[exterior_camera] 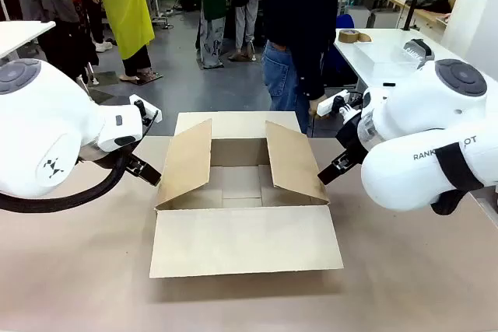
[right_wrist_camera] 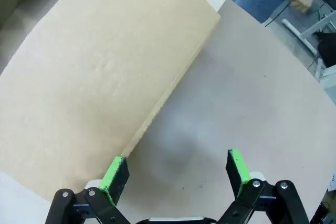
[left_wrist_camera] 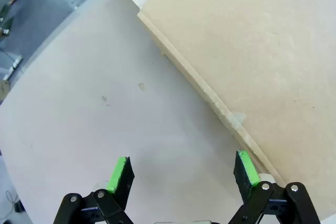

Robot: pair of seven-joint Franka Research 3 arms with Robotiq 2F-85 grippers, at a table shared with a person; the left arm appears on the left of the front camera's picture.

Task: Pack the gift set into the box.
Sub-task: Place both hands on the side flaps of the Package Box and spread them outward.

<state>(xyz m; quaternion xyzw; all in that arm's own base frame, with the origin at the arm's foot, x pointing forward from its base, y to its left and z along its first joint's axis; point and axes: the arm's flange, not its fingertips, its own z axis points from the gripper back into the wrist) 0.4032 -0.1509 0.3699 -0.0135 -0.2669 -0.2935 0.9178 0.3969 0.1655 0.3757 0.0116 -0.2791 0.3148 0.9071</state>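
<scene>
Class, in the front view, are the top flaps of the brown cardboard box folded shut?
No, the plain brown corrugated cardboard box stands open, its four flaps spread outward.

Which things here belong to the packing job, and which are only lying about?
For the job: box, flaps open; left fingers and right fingers, open, each beside a side flap.
Lying about: tape roll on the white side table.

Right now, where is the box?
In the front view the box stands open at the middle of the table, flaps spread, between the left gripper and the right gripper.
</scene>
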